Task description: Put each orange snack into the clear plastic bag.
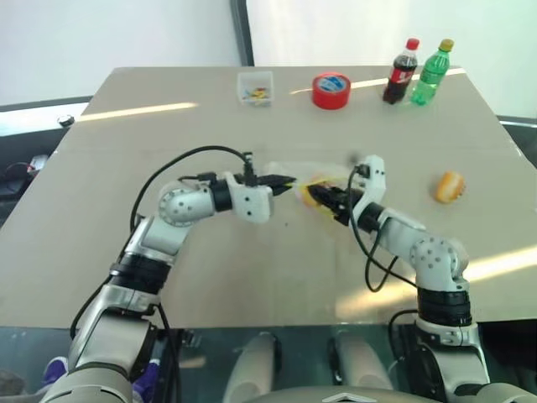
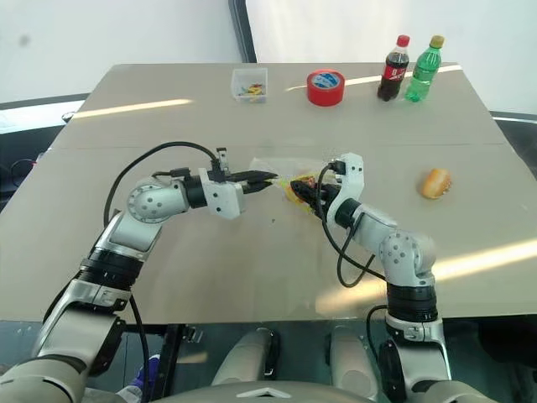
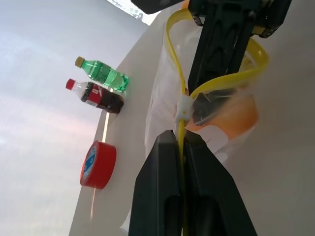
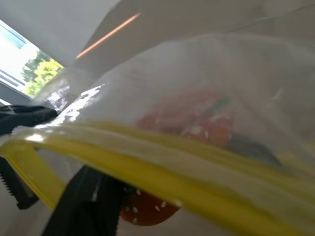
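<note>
The clear plastic bag [image 3: 165,83] hangs just above the table's middle, mouth held wide. My left gripper [image 3: 181,135] is shut on its yellow seal strip [image 3: 177,64]. From the other side my right gripper [image 1: 315,197] reaches into the bag's mouth. A deep orange speckled snack [image 4: 147,211] lies at the right gripper's tip and shows through the film [image 3: 238,115]. The paler orange snack [image 1: 449,186] lies alone on the table, to the right of my right arm.
At the table's far edge stand a small clear box of coloured bits [image 1: 254,88], a red tape roll [image 1: 331,90], a cola bottle [image 1: 403,71] and a green bottle [image 1: 432,73]. Bare tabletop [image 1: 252,269] stretches in front of both arms.
</note>
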